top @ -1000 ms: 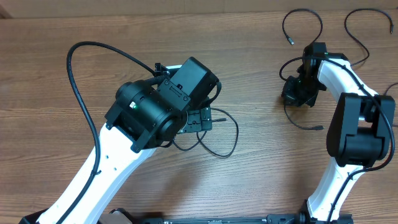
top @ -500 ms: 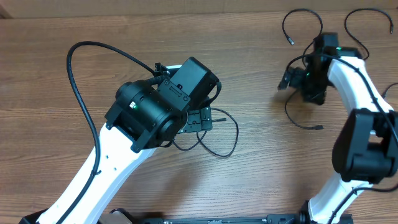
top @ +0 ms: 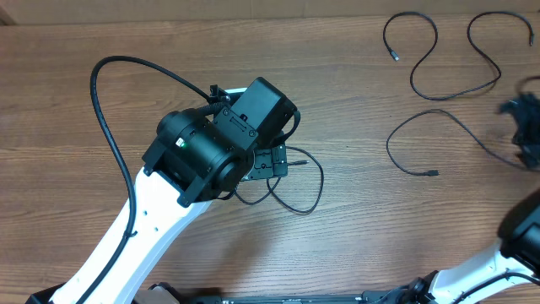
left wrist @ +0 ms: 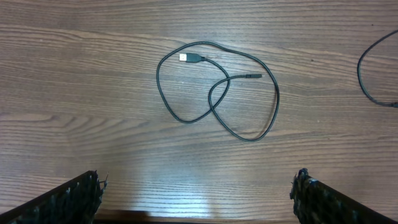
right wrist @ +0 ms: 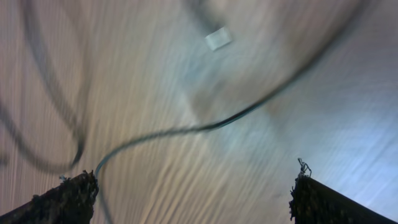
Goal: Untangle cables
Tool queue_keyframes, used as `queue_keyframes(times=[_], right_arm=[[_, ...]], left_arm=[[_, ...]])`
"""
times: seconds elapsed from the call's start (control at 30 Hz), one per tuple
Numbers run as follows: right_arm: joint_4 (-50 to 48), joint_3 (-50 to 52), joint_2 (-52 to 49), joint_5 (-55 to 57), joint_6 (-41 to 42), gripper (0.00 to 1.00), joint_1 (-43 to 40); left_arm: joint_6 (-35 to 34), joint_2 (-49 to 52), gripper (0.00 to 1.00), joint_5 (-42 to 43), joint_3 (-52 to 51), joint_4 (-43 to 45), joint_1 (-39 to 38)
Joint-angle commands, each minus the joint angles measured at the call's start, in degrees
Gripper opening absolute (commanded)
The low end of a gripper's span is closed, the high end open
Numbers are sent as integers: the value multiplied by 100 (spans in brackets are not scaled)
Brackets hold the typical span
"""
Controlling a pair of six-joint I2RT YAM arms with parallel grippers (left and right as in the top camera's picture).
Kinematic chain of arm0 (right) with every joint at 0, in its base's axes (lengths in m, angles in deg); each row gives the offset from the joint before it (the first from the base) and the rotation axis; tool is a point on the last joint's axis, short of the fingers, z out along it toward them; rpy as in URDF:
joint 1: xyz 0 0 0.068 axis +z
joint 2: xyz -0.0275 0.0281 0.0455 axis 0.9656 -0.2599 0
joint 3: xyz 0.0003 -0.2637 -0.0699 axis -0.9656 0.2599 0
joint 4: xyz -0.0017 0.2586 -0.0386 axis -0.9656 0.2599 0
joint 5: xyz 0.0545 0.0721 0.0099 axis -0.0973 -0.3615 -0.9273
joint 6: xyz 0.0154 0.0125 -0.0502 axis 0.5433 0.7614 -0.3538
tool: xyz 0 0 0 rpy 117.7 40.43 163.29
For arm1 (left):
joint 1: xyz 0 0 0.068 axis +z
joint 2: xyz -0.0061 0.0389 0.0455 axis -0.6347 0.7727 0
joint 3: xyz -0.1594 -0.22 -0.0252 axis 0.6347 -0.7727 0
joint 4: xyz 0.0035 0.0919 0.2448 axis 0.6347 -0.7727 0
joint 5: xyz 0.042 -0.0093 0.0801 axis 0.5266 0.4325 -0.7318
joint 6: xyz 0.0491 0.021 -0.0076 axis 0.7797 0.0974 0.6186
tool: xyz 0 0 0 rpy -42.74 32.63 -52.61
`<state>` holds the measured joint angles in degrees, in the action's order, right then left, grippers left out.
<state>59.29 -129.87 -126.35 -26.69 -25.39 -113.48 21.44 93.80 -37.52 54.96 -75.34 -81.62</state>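
Observation:
Three thin black cables lie apart on the wooden table (top: 363,245). One small loop (top: 321,181) rests beside and partly under my left arm. The left wrist view shows this loop (left wrist: 278,99) with its USB plug (left wrist: 186,57), crossing itself twice, ahead of my open, empty left gripper (left wrist: 196,198). A long S-shaped cable (top: 413,78) lies at the far right. Below that, a curved cable (top: 391,145) ends in a small plug (top: 432,173). My right gripper (top: 523,131) is blurred at the right edge. It stands open (right wrist: 196,199) above a blurred cable (right wrist: 217,124) without touching it.
The thick black robot cable (top: 97,101) arcs over the table left of my left arm. The left arm's body hides part of the small loop from above. Another cable's curve (left wrist: 364,78) shows at the right edge of the left wrist view.
My right gripper has opened, let go of the curved cable and swung away to the right edge. That cable now lies flat. The left arm has not moved.

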Motion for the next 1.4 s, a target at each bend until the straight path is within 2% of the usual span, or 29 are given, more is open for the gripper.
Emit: queue_keyframes(times=[0.0,0.3,0.4,0.57,0.93,1.3,1.37], right_arm=[[7,-90,-214,98,369,100,-487],[-46,-57,-809,413,348,100,-721],[-138,-44,-894,413,348,96,-684],[-225,-11,-896,577,352,76,-627],[-813,457,-981,820,503,74,-372],[-1051,544,-1333,813,479,65,-319],[-1067,544,-1388,791,481,60,-319]], left_arm=[[28,52,100,-127,-4,22,24],[28,52,99,-127,-4,57,24],[28,52,100,-127,-4,55,24],[28,52,100,-127,-4,57,24],[28,57,100,-127,-4,61,24],[26,138,100,-122,-4,59,24],[26,201,100,-122,-4,57,24]])
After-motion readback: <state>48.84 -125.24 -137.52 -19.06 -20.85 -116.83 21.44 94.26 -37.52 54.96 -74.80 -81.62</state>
